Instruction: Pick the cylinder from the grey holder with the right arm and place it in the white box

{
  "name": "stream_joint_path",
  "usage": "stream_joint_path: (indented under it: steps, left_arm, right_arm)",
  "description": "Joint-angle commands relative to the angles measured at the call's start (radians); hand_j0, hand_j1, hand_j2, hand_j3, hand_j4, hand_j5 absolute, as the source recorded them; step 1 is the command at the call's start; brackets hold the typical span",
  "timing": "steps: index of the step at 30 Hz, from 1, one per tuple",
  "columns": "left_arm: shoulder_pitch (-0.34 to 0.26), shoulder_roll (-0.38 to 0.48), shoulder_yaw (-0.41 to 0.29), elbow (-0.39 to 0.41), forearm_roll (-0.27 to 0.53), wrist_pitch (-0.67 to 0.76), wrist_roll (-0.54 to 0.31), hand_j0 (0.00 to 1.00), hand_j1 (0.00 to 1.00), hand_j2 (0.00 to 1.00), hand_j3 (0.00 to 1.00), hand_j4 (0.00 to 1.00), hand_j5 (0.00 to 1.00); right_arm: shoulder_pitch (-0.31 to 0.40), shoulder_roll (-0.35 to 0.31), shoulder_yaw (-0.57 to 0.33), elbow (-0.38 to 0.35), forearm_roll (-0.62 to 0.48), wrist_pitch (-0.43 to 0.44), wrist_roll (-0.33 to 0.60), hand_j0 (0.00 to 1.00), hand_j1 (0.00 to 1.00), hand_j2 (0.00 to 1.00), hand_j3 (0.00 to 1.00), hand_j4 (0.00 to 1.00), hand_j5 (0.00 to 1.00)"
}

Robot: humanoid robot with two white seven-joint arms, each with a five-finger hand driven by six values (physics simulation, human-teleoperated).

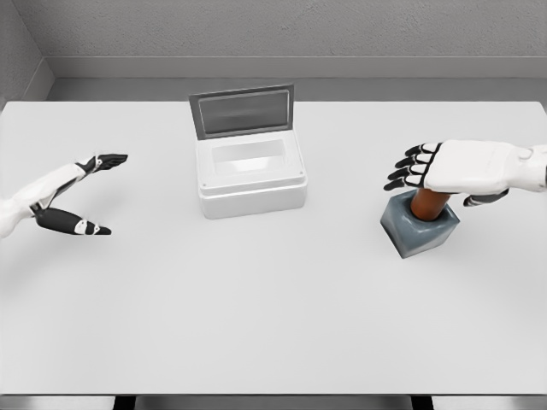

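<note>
We can read no text, label, brand, number or sign anywhere, neither on the white rectangular plastic box (250,178) with its raised grey lid, nor on the grey block holder (419,229), nor on the plain white bench (273,325).

A broad, flat white rectangular table (256,325) fills most of what I can see. Behind its far edge runs a pale grey baseboard strip (299,67), and above that a rough, speckled grey wall (342,26). The light is soft and even.
</note>
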Motion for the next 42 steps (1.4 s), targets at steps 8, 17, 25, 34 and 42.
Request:
stream_joint_path:
  steps: [8,17,25,34,42]
  left_arm:
    - [0.003,0.005,-0.005,0.017,-0.023,0.000,0.001,1.00,1.00,1.00,1.00,1.00,1.00]
    - [0.005,0.004,-0.007,0.017,-0.030,0.000,0.001,1.00,1.00,1.00,1.00,1.00,1.00]
    - [0.005,0.004,-0.007,0.017,-0.032,0.000,0.001,1.00,1.00,1.00,1.00,1.00,1.00]
    - [0.003,0.007,-0.007,0.017,-0.032,0.000,0.001,1.00,1.00,1.00,1.00,1.00,1.00]
    - [0.003,0.007,-0.007,0.017,-0.032,0.000,0.001,1.00,1.00,1.00,1.00,1.00,1.00]
  right_arm:
    - [0.002,0.003,-0.001,0.010,0.002,0.002,0.000,1.00,1.00,1.00,1.00,1.00,1.00]
    - [0.002,0.003,0.019,0.008,-0.001,0.002,0.000,0.50,0.50,0.50,0.50,0.50,0.50]
    - [0.000,0.001,0.026,0.010,-0.001,0.002,0.000,0.34,0.34,0.34,0.34,0.34,0.34]
    - [-0.008,-0.014,-0.039,0.013,-0.011,0.002,0.000,0.34,0.34,0.34,0.34,0.34,0.34]
    - [-0.023,0.057,-0.131,0.059,-0.098,0.002,0.000,0.34,0.34,0.34,0.34,0.34,0.34]
